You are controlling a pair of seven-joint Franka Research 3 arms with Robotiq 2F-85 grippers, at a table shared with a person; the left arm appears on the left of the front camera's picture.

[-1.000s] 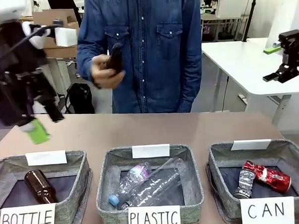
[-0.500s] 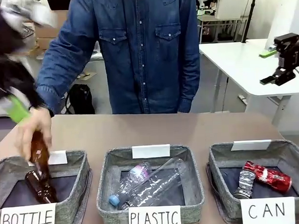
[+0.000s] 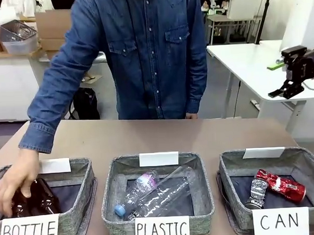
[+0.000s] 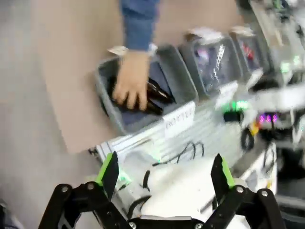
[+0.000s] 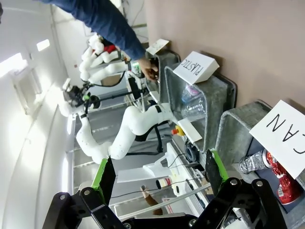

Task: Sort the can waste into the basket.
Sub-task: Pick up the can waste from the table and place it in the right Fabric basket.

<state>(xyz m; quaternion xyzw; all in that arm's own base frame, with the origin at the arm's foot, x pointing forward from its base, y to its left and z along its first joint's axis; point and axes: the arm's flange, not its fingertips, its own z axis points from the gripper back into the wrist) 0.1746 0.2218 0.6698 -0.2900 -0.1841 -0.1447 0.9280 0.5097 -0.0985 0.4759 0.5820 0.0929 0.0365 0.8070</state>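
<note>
The grey CAN basket point(image 3: 304, 153) stands at the front right of the table behind its white sign. Inside it lie the dented red can point(image 3: 281, 184) and the dark grey can with silver ends point(image 3: 258, 192), side by side. The right wrist view has the same basket point(image 5: 233, 129) from its side, with the red can point(image 5: 282, 180) and the grey can point(image 5: 250, 162) inside. My right gripper point(image 5: 158, 175) is open and empty, off to the side of that basket. High above the table's left end, my left gripper point(image 4: 165, 172) is open and empty.
A person in a denim shirt leans over the table, one hand point(image 3: 14, 182) in the BOTTLE basket point(image 3: 79, 196) on brown bottles point(image 3: 43, 199). The PLASTIC basket point(image 3: 202, 193) in the middle holds clear bottles point(image 3: 155, 193). Brown tabletop point(image 3: 163, 135) lies bare behind the baskets.
The person brought a brown bottle down into the BOTTLE basket and now rests a hand on it. My left arm has swung up and out of the front view.
</note>
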